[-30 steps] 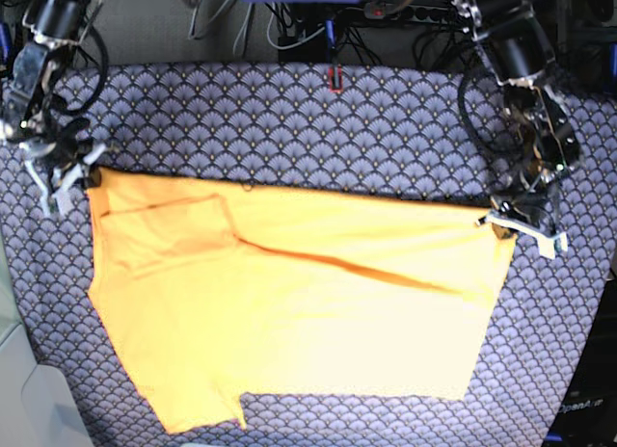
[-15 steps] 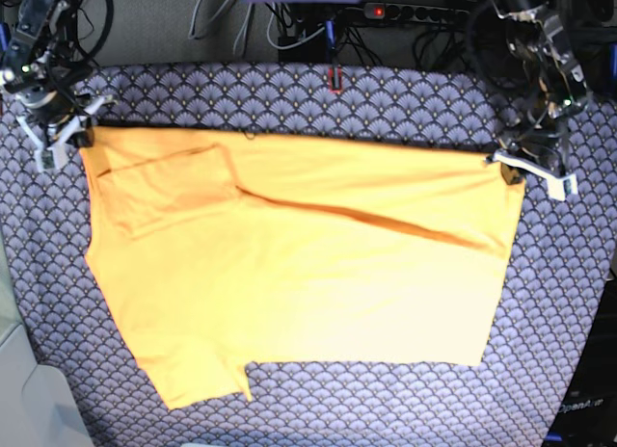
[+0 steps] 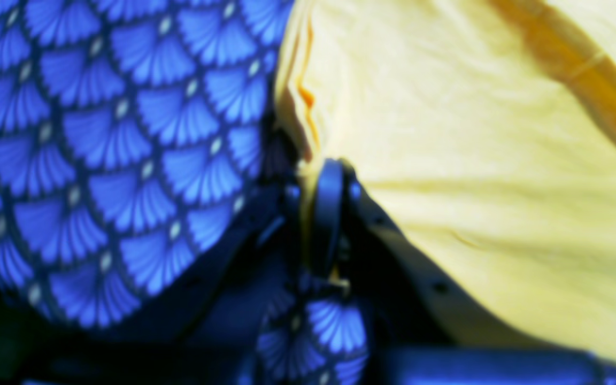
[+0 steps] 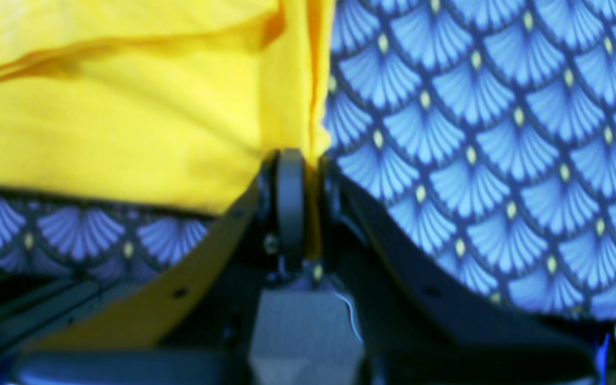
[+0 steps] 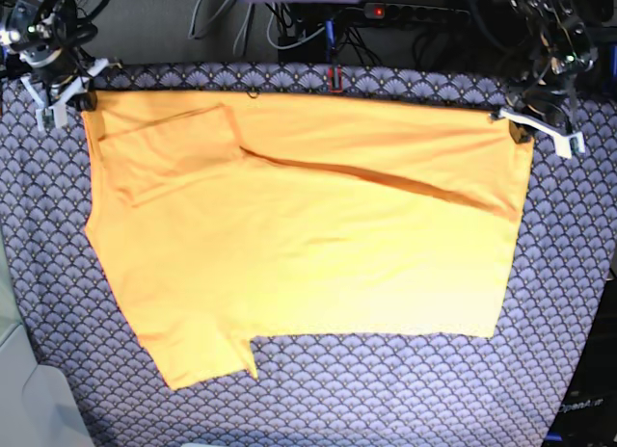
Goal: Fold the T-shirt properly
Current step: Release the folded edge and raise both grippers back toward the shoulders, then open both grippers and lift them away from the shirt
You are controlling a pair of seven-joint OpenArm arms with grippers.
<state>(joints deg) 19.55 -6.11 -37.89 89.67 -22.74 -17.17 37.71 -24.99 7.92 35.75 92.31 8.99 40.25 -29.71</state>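
Observation:
The yellow-orange T-shirt [image 5: 308, 245] lies spread across the table in the base view, with a folded-in sleeve at its upper left and a long diagonal crease across its middle. My left gripper [image 5: 525, 129] is shut on the T-shirt's near left corner; the left wrist view shows its jaws pinching the pale yellow cloth edge [image 3: 308, 160]. My right gripper [image 5: 72, 95] is shut on the near right corner, and in the right wrist view the yellow hem [image 4: 313, 160] sits clamped between the jaws. The near edge is stretched taut between both grippers.
A blue-grey scallop-patterned cloth [image 5: 386, 408] covers the table under the shirt. Cables and a power strip [image 5: 405, 12] run beyond the near edge. A pale object [image 5: 24, 408] sits off the table's far right corner.
Both grippers have pulled the shirt's near edge toward me, toward the table's near edge. The whole shirt has slid closer and spread flatter.

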